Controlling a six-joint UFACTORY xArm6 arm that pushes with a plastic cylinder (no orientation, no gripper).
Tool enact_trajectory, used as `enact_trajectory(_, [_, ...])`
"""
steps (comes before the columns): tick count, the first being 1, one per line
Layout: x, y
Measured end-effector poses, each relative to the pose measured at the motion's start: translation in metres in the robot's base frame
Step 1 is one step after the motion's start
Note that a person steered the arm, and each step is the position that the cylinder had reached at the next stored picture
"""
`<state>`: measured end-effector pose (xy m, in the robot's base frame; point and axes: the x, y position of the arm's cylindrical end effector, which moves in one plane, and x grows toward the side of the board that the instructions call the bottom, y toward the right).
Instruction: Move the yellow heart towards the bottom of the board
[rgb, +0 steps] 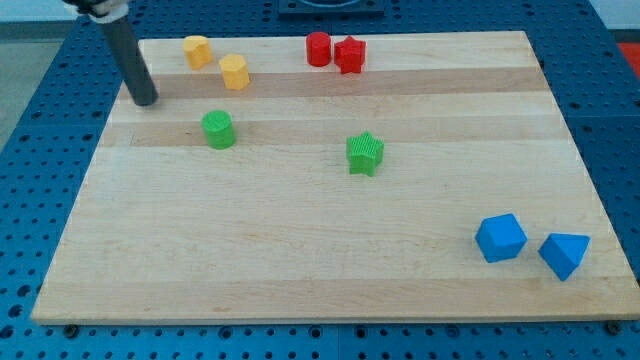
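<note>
You have the wooden board (330, 260) filling most of the view, lying on a blue perforated counter (40, 150). The arm carries no fingers; it ends in a dark rod (130, 65) coming down from the view's top left, and my tip (146, 101) sits on the board near its upper left edge.

Look at the two blue blocks at the view's bottom right: a blue cube (500, 238) and, just beside it to the right, a blue wedge-like block (564, 254). Mid-board you see a green star (365, 153), and well to its left a green cylinder (218, 129), which is the block nearest the tip, to the tip's lower right.

Along the top edge, a red cylinder (318, 48) touches or nearly touches a red star (350, 55). Further left are two yellow blocks: one (197, 51) near the top edge, the other (234, 72) just below and right of it. The upper one is the heart. Both lie to the right of the tip, apart from it.
</note>
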<state>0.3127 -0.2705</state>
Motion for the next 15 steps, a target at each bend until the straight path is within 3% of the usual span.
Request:
enact_trajectory(2, [-0.063,0.003])
enact_trajectory(5, [-0.11,0.075])
enact_trajectory(8, [-0.074,0.131])
enact_trajectory(13, [-0.075,0.196])
enact_trajectory(15, [-0.026,0.206])
